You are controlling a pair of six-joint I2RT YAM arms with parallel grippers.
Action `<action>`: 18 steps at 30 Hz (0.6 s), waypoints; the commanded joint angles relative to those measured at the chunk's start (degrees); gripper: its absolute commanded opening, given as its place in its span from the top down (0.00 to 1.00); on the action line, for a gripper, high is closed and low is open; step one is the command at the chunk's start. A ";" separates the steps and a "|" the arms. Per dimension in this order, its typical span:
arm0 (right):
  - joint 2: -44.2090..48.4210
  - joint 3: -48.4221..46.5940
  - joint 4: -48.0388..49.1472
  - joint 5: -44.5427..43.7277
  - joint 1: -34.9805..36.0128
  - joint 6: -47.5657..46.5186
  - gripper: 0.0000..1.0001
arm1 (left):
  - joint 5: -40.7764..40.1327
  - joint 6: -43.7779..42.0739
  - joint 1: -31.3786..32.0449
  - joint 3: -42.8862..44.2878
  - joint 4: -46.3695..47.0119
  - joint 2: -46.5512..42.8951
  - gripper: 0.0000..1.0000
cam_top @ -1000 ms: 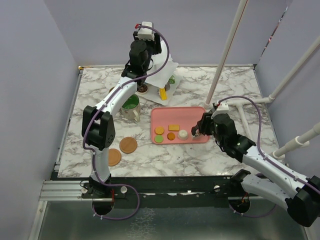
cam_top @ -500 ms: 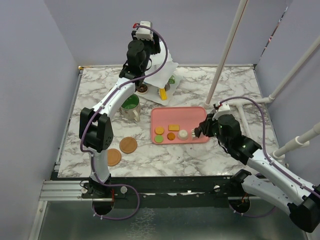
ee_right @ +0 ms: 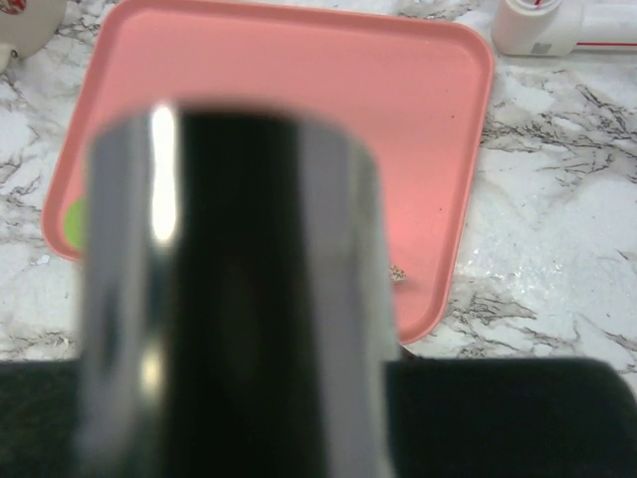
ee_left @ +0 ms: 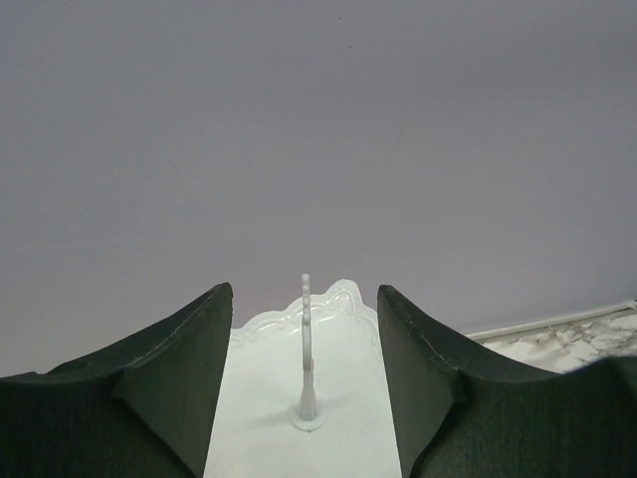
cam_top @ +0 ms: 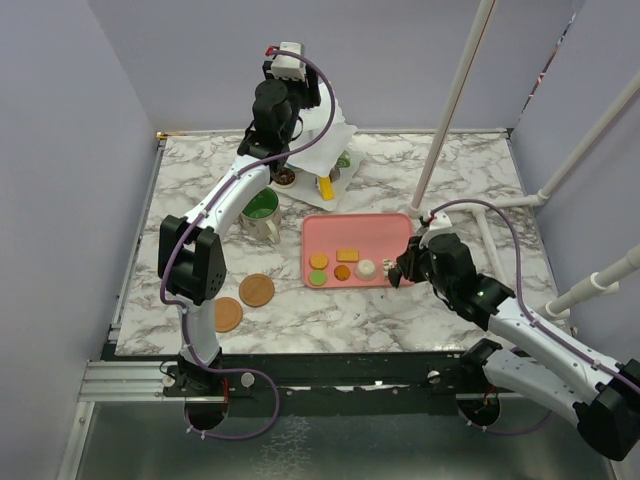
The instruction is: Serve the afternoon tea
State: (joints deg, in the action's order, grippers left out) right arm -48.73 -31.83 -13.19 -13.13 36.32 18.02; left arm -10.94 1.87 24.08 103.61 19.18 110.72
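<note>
The white tiered stand (cam_top: 328,150) is at the back of the table, with a yellow cake slice (cam_top: 326,187) and a brown donut (cam_top: 285,177) at its base. My left gripper (cam_top: 283,135) hovers open above its top tier (ee_left: 299,398), the centre post (ee_left: 307,349) showing between the fingers. Several small pastries (cam_top: 342,266) lie on the pink tray (cam_top: 375,232). My right gripper (cam_top: 400,272) is at the tray's near right edge, shut on shiny metal tongs (ee_right: 234,299) that fill the right wrist view. A green-inside mug (cam_top: 262,210) sits left of the tray, near two wooden coasters (cam_top: 257,290).
A white pole (cam_top: 450,110) rises from the table behind the tray's right corner, its base (ee_right: 557,25) just beyond the tray (ee_right: 418,119). More white pipes (cam_top: 590,140) slant along the right side. Purple walls enclose the marble table (cam_top: 470,170).
My right gripper's jaws have narrowed onto the tongs, and the arm has shifted slightly toward the tray's near right corner. The left arm barely moved.
</note>
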 commanded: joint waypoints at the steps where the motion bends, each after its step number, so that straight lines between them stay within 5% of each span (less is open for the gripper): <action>1: -2.46 2.97 7.43 0.38 0.29 -0.40 0.81 | 1.04 -1.19 -0.10 -0.30 0.67 -2.78 0.38; 18: -6.82 4.70 16.82 -3.49 0.22 -0.47 0.83 | 1.54 -1.61 -0.26 -0.49 0.68 -3.05 0.38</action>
State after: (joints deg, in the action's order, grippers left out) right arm -54.87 -27.99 1.19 -12.99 36.42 17.61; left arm -10.87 0.80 24.05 103.59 19.18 110.63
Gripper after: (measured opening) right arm 0.266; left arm 0.619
